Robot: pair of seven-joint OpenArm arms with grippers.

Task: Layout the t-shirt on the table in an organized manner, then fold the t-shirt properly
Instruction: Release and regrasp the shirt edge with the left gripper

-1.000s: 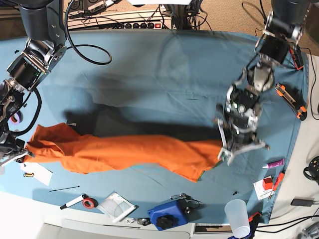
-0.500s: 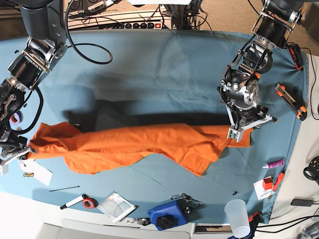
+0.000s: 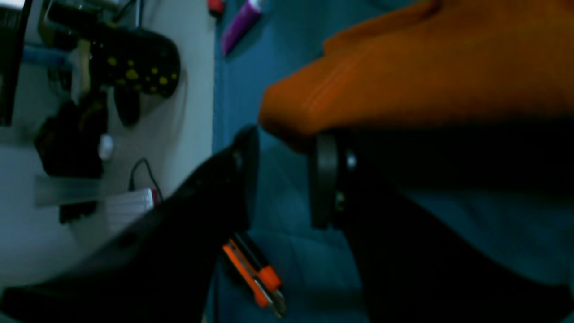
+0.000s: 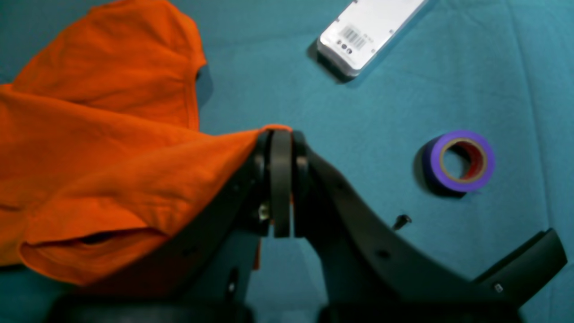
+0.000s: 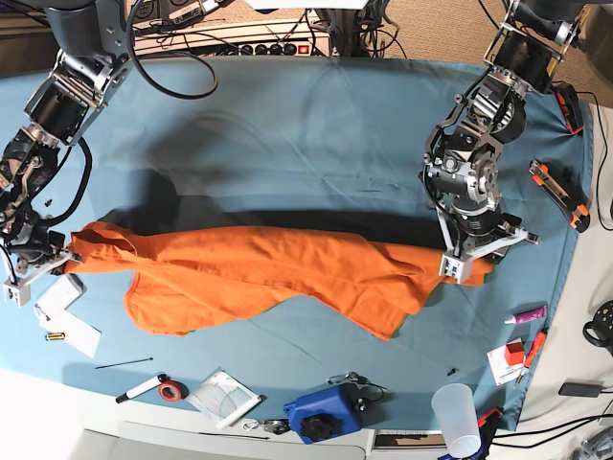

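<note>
1. My right tool (image 4: 281, 179) (seen from its own wrist camera) is clenched on a corner of the plain bright orange soft fabric t-shirt (image 5: 278, 278); its two black pads meet with the orange hem pinched between them.
2. My left tool (image 3: 282, 177) stands released: a clear gap shows between its two dark pads, and the other end of the t-shirt lies draped over the upper pad rather than pinched.
3. The t-shirt is stretched as a long, wrinkled band across the near half of the worktop (image 5: 306, 134), a very large surface covered by a creased teal-blue cloth; in the base view it runs from my right tool at that view's left edge to my left tool at its right.
4. The middle of the t-shirt sags onto the cloth, with a loose flap hanging toward the near edge.
5. A purple roll of tape with a red core (image 4: 459, 160) and a flat white rectangular package bearing a barcode (image 4: 370, 31) lie on the cloth beside my right tool, apart from the t-shirt.
6. An orange-and-black hand cutter (image 3: 255, 276) lies on the cloth beneath my left tool, and a purple marker-like tube (image 3: 240, 24) lies farther off.
</note>
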